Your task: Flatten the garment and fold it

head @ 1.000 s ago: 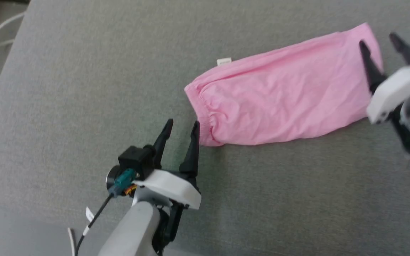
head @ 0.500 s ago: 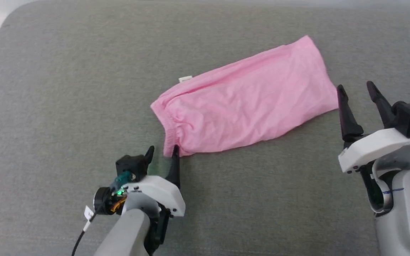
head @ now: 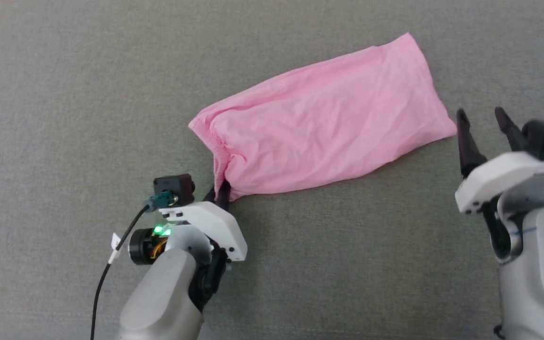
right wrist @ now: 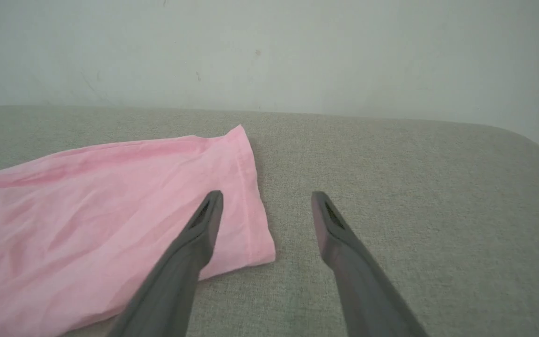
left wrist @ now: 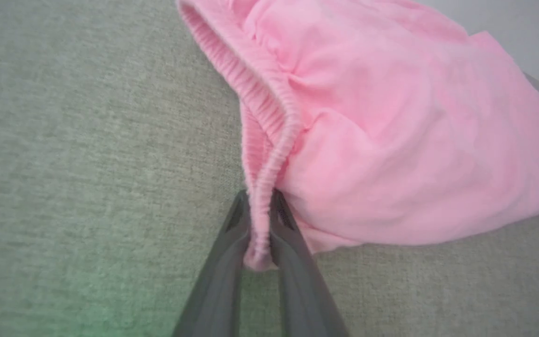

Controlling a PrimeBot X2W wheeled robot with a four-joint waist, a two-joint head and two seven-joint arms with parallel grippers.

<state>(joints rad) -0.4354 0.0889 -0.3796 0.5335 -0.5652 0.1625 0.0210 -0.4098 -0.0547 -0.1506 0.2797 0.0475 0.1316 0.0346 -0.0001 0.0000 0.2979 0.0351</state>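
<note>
The pink garment [head: 319,118] lies stretched diagonally on the grey surface, waistband end at the lower left, hem end at the upper right. My left gripper [head: 219,191] is shut on the garment's near waistband corner; in the left wrist view both fingers pinch the ribbed elastic edge of the garment [left wrist: 391,121] at my left gripper [left wrist: 259,206]. My right gripper [head: 482,120] stands open just right of the hem end. In the right wrist view the garment [right wrist: 110,196] lies left of my right gripper [right wrist: 267,199], whose left finger overlaps the hem corner.
A grey fabric surface [head: 64,118] spreads all around the garment. A pale wall [right wrist: 269,47] rises behind its far edge. A black cable [head: 111,269] hangs from my left wrist.
My left gripper has moved onto the waistband corner and closed on it. The right gripper has moved sideways beside the hem end. The camera shifted between frames.
</note>
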